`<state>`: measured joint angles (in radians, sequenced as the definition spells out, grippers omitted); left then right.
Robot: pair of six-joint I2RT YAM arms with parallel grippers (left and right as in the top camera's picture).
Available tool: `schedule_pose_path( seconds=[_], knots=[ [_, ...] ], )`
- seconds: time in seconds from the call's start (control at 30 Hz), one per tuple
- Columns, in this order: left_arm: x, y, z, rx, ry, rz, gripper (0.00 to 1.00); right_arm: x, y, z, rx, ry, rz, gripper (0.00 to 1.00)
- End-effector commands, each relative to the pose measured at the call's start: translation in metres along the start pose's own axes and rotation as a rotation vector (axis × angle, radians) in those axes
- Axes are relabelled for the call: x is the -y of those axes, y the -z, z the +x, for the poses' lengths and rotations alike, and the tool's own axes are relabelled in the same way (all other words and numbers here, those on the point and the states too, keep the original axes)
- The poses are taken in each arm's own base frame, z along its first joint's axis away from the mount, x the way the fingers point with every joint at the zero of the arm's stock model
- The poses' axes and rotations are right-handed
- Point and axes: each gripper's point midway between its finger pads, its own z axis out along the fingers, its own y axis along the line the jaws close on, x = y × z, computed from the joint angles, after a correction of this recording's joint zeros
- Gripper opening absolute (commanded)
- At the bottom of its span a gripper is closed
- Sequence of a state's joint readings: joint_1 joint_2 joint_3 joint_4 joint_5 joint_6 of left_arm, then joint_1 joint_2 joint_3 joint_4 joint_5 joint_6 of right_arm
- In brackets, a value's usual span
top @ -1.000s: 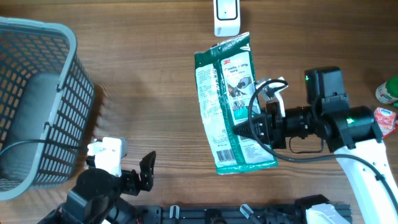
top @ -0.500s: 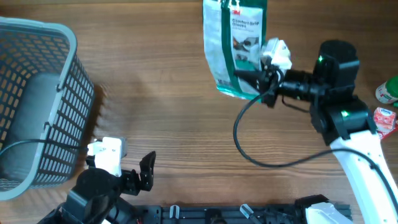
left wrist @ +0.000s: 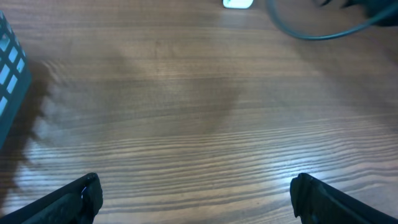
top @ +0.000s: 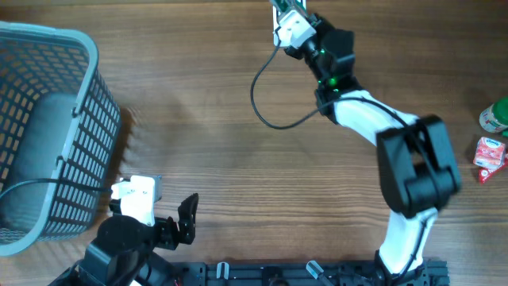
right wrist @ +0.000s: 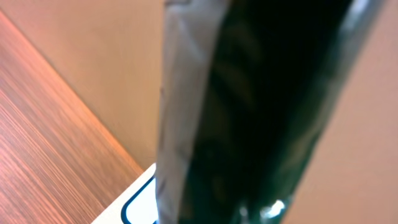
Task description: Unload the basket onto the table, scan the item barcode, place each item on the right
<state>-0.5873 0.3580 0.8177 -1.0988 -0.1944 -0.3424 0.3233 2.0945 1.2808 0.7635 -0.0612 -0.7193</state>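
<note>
Right gripper (top: 286, 9) is reached out to the far edge of the table (top: 198, 119), at the top rim of the overhead view, with its jaws closed on the packet (right wrist: 249, 112). From above only a sliver of green shows there, so the packet lies mostly outside that frame. In the right wrist view it fills the picture as a dark green, glossy band standing roughly upright, lifted off the wood. Its print is too blurred to read. Below and left of it in that view is a corner of the white scanner (right wrist: 138, 202) with a blue outline; whether the packet touches it cannot be told. A black cable (top: 266, 99) loops from the right wrist over the wood. Left gripper (left wrist: 196, 193) sits near the front edge on the left, high over bare wood, its jaws wide apart and holding nothing, near the grey basket (top: 95, 135) at the table's left end. At the right edge, well apart from both grippers, a red carton (top: 490, 152) and a green-topped bottle (top: 496, 115) stand near each other.
</note>
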Motion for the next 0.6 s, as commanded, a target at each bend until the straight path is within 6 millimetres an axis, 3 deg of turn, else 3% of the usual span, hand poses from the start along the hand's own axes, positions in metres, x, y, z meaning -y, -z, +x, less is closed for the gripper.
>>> schedule_pose_path(
  seconds=[0.0, 0.17, 0.23, 0.3, 0.37, 0.4, 0.43, 0.5, 0.53, 0.57],
  knots=[
    [0.0, 0.003, -0.003, 0.016, 0.006, 0.001, 1.0, 0.005, -0.031, 0.009, -0.032, 0.044, 0.056, 0.05],
    [0.0, 0.003, -0.003, 0.016, 0.006, 0.001, 1.0, -0.022, -0.044, 0.018, -0.075, 0.106, 0.006, 0.05],
    [0.0, 0.003, -0.003, 0.016, 0.006, 0.001, 1.0, -0.015, -0.042, 0.024, -0.136, 0.061, 0.066, 0.04],
    [0.0, 0.003, -0.003, 0.016, 0.006, 0.001, 1.0, 0.011, -0.036, 0.02, -0.179, 0.011, 0.165, 0.04],
    [0.0, 0.003, -0.003, 0.016, 0.006, 0.001, 1.0, 0.049, -0.021, 0.014, -0.25, -0.001, 0.263, 0.04],
    [0.0, 0.003, -0.003, 0.016, 0.006, 0.001, 1.0, 0.078, -0.006, 0.021, -0.329, -0.008, 0.312, 0.04],
    [0.0, 0.003, -0.003, 0.016, 0.006, 0.001, 1.0, 0.103, 0.009, 0.034, -0.405, -0.022, 0.352, 0.04],
    [0.0, 0.003, -0.003, 0.016, 0.006, 0.001, 1.0, 0.162, 0.048, 0.082, -0.573, -0.08, 0.464, 0.04],
    [0.0, 0.003, -0.003, 0.016, 0.006, 0.001, 1.0, 0.187, 0.068, 0.111, -0.653, -0.087, 0.499, 0.04],
    [0.0, 0.003, -0.003, 0.016, 0.006, 0.001, 1.0, 0.214, 0.094, 0.153, -0.754, -0.095, 0.529, 0.04]
  ],
)
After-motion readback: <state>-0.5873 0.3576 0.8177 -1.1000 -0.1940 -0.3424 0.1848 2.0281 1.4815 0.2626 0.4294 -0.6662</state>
